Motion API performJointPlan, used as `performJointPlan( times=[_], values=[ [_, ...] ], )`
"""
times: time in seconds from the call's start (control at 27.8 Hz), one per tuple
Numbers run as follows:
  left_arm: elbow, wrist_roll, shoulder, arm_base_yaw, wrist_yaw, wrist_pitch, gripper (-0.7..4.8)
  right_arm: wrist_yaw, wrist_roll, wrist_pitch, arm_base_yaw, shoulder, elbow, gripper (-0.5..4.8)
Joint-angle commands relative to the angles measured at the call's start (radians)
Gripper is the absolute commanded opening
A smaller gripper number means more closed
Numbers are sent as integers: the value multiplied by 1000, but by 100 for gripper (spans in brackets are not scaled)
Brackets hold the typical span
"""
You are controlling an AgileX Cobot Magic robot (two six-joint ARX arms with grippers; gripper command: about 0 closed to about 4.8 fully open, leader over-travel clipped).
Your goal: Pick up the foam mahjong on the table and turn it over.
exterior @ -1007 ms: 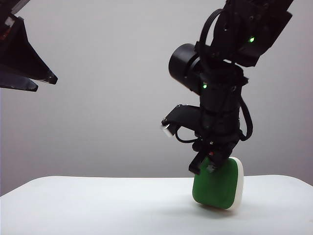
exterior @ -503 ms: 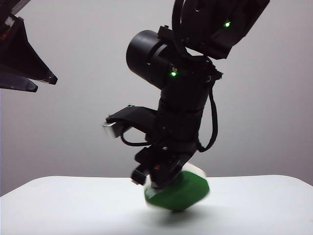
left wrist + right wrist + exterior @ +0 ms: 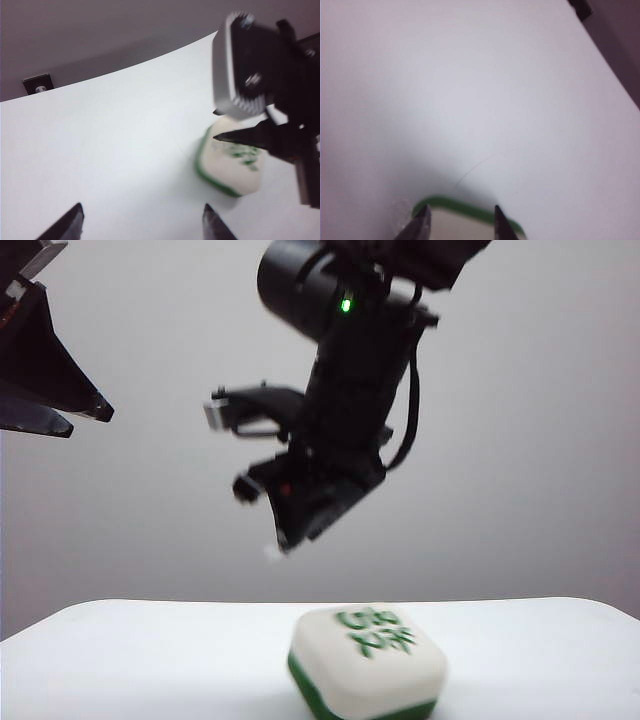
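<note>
White face up, green marks showing, the foam mahjong lies flat on the table, right gripper above it with jaws parted, empty. Left gripper hovers well aside, jaws wide. From the right wrist, the tile's green edge shows between the tips.

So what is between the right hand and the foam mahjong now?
Nothing: in the exterior view only open air separates the right hand from the foam mahjong, lying on the table.
</note>
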Motion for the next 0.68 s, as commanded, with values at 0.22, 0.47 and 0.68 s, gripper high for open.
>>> performJointPlan(
  times=[0.22,0.47,0.68],
  values=[
    [4,0,-1,0,3,5,305,-2,118,-144,-11,-85,3,153],
    [5,5,-2,1,-68,5,254,-63,237,-220,-93,-214,1,144],
    [5,50,-2,3,-70,4,109,-95,256,-275,-182,-346,-35,138]
  ],
)
